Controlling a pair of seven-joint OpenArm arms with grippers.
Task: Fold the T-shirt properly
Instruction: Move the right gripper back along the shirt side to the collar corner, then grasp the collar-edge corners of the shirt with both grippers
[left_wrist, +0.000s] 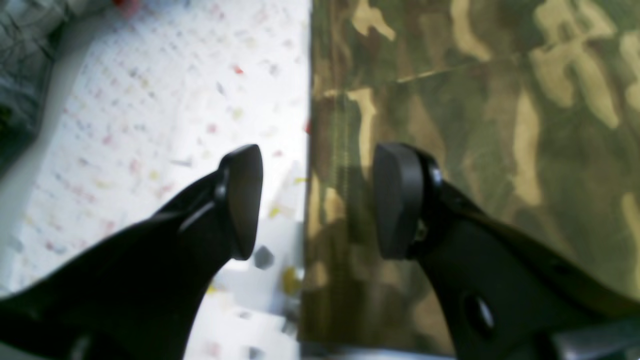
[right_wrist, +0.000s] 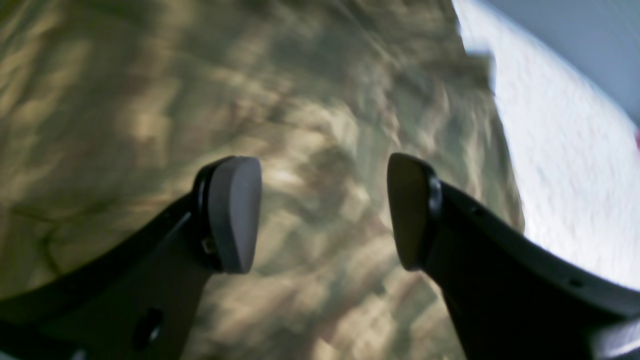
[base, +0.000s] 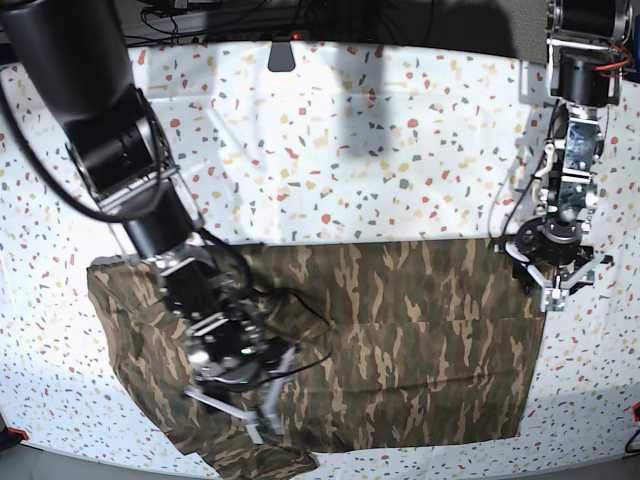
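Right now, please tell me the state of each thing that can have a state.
T-shirt: spread flat on the table, partly folded, bunched on the base view's left.
Left gripper: open, over the shirt's straight edge, holding nothing.
Right gripper: open, above the cloth, holding nothing.

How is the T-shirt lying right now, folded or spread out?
Partly folded: T-shirt forms a flat rectangle, with one rumpled end under the right gripper.

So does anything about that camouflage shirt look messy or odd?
Yes. The brown, tan and olive camouflage cloth T-shirt lies flat with a straight edge near the left end effector, but it is bunched and creased beneath the right end effector.
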